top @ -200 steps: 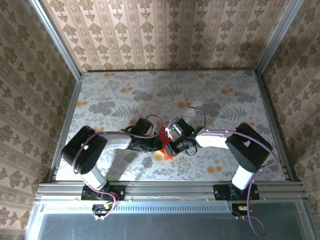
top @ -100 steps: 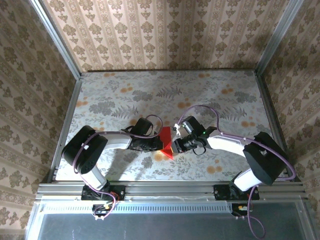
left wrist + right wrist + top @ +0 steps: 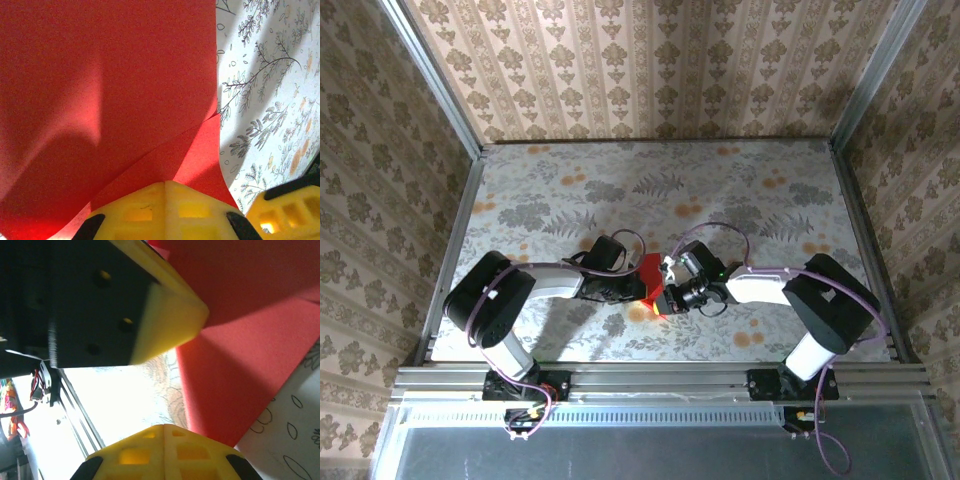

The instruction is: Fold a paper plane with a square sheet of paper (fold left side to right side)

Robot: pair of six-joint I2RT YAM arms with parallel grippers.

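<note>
The square sheet of paper (image 3: 651, 276) lies folded over on the table's near middle, between my two grippers. In the left wrist view the red paper (image 3: 125, 90) spreads out ahead with a slanted folded layer on it, and my left gripper (image 3: 165, 183) is shut, its tips down on the sheet. My left gripper (image 3: 638, 290) comes at the paper from the left. My right gripper (image 3: 670, 293) is shut at the sheet's right edge. In the right wrist view its tips (image 3: 164, 426) sit beside the paper (image 3: 250, 315), and the left gripper's yellow finger (image 3: 170, 315) rests on the sheet.
The floral tablecloth (image 3: 570, 190) runs to patterned walls on three sides. A metal rail (image 3: 660, 378) lines the near edge, with both arm bases on it. The right gripper's yellow finger (image 3: 285, 210) shows low right in the left wrist view.
The right arm swung its elbow out to the right and has drawn back in. Its gripper stays at the paper's right edge. More red paper shows. The left arm has held still.
</note>
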